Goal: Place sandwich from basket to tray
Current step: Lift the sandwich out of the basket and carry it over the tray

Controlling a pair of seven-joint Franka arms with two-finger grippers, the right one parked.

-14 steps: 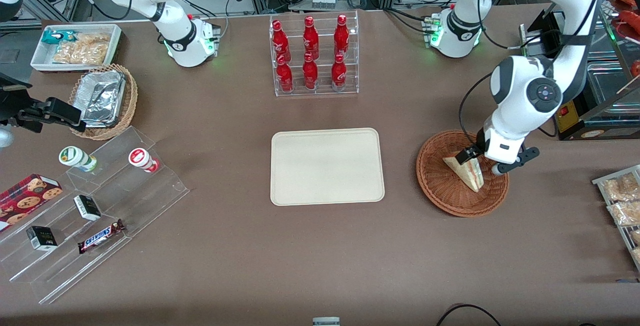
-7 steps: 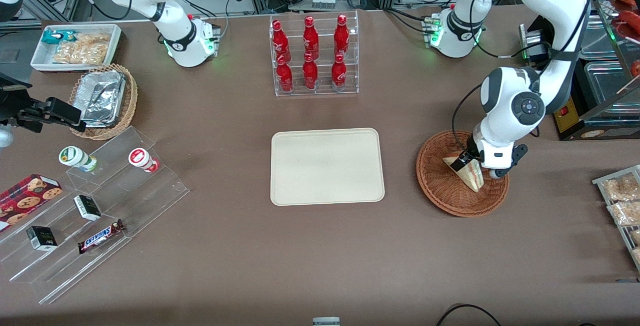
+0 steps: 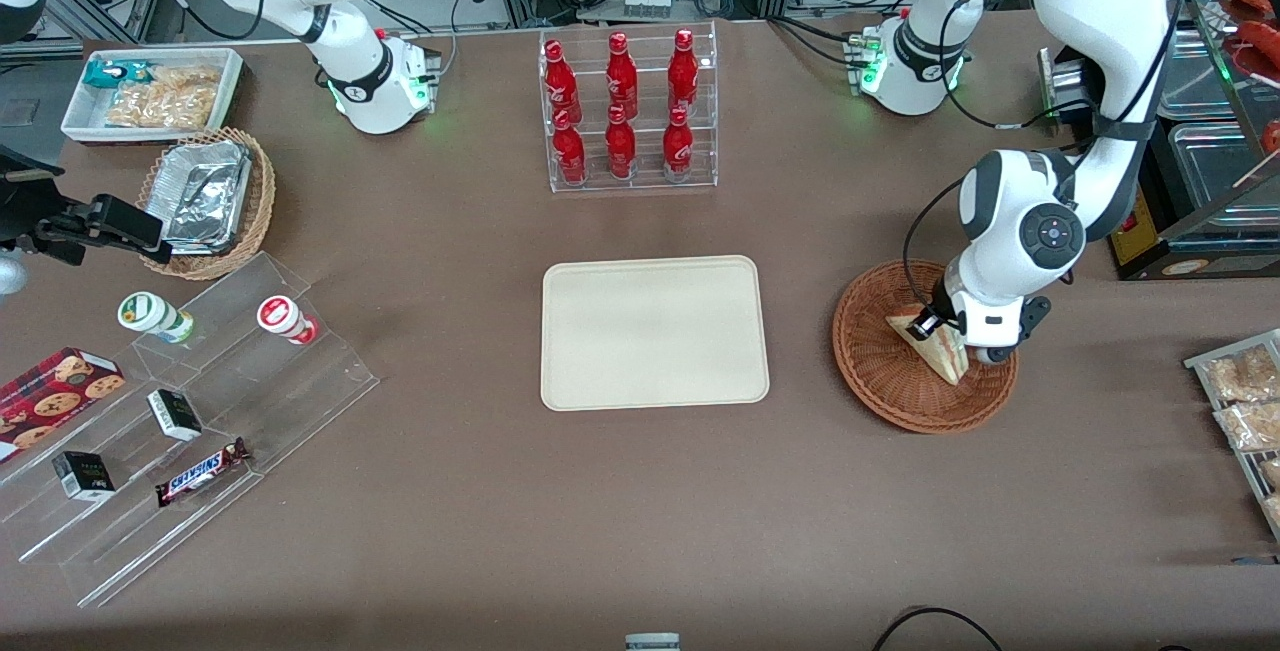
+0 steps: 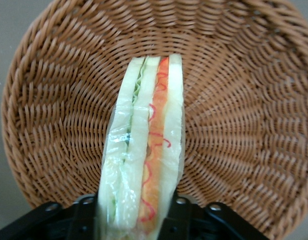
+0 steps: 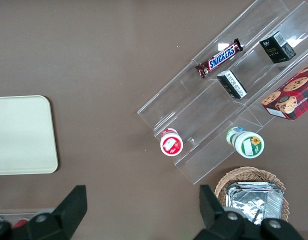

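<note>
The sandwich (image 3: 940,351), a pale wedge in clear wrap with red and green filling, stands on edge in the round reddish-brown basket (image 3: 880,376). My left gripper (image 3: 948,333) is down in the basket and shut on the sandwich, one finger on each bread face. In the left wrist view the sandwich (image 4: 143,150) runs out from between the black fingers (image 4: 180,212) across the basket's woven floor (image 4: 244,125). The cream tray (image 3: 655,331) lies bare on the table beside the basket, toward the parked arm's end; it also shows in the right wrist view (image 5: 18,135).
A clear rack of red bottles (image 3: 628,111) stands farther from the front camera than the tray. Snack packets on a tray (image 3: 1245,401) lie at the working arm's end. Clear stepped shelves with snacks (image 3: 180,421), a tan basket with foil containers (image 3: 205,201) and a white bin (image 3: 150,96) are at the parked arm's end.
My left gripper came down into the basket, moved over the sandwich and closed round it. The sandwich has stayed in the same place.
</note>
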